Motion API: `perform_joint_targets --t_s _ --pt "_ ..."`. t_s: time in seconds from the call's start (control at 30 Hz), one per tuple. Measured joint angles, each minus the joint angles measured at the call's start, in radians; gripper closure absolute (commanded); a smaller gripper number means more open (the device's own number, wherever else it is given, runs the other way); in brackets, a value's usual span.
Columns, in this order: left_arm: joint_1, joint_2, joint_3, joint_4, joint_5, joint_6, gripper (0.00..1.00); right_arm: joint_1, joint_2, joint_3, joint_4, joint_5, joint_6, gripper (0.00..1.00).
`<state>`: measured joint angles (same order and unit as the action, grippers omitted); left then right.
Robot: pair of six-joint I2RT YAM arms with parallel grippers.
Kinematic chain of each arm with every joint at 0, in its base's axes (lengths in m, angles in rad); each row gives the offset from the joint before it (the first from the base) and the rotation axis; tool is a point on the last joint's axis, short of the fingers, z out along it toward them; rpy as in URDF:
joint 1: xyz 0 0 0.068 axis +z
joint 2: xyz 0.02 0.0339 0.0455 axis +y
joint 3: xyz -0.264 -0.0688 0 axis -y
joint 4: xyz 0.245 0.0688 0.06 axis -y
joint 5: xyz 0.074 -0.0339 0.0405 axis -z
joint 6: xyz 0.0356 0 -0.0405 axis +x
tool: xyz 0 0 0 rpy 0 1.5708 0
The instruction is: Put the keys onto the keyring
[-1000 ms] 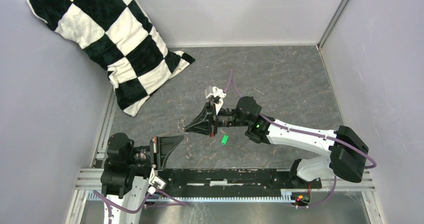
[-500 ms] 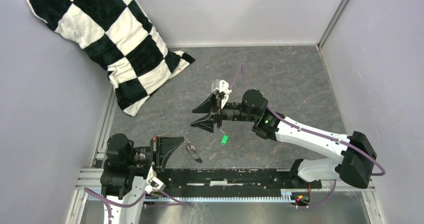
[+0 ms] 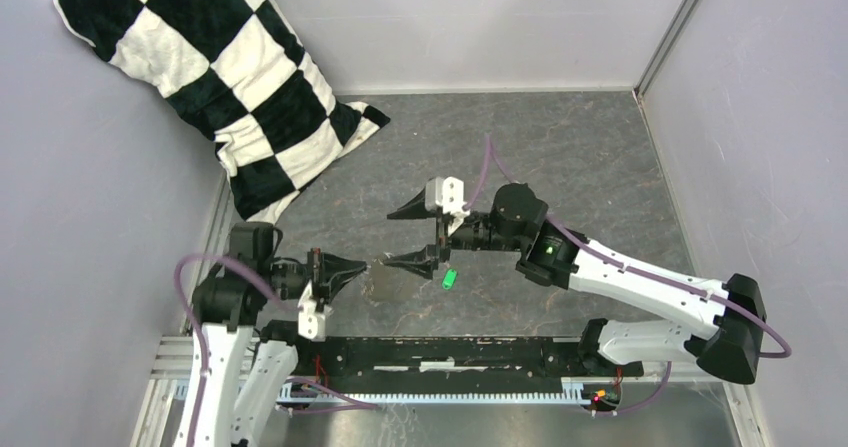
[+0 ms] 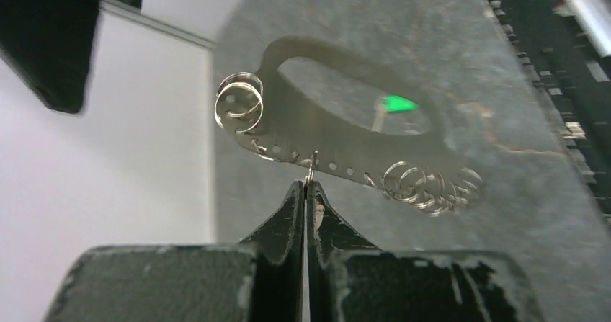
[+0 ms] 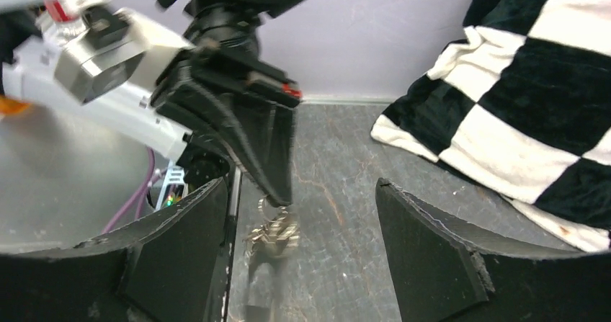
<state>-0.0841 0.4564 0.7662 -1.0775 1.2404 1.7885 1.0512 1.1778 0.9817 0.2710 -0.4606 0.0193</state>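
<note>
Currently, left gripper [image 4: 306, 189]: fingers pinched tight on a small ring hanging from the punched edge of the keyring [image 4: 324, 131].
Loop position: held up at a tilt, apparently off the table [image 3: 600, 157], though the top view blurs it.
Loop edge: small split rings bunched at both ends.
Right gripper [image 3: 410, 235]: fingers spread wide, holding nothing, facing the left fingertips.
Green key [image 3: 449, 279]: lying flat on the table, just beside the right gripper.
Chequered pillow [image 3: 215, 87]: far-left corner.
</note>
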Motion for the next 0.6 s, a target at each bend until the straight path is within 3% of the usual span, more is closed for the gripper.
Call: perform_joint_targets --t_s 0.07,0.2,0.43,0.6 --pt "0.000 0.135 0.061 -0.144 -0.042 0.064 0.98 0.023 0.009 0.003 -0.028 0.008 -0.044 0.24" --pt "0.000 0.257 0.111 -0.266 -0.093 0.076 0.98 0.050 0.031 0.006 -0.069 0.023 -0.120 0.40" --pt "0.000 0.227 0.119 -0.307 -0.123 0.029 0.98 0.075 0.047 0.001 -0.048 0.040 -0.160 0.55" --pt "0.000 0.166 0.119 -0.257 -0.125 -0.051 0.98 0.111 0.071 -0.018 -0.013 0.041 -0.159 0.57"
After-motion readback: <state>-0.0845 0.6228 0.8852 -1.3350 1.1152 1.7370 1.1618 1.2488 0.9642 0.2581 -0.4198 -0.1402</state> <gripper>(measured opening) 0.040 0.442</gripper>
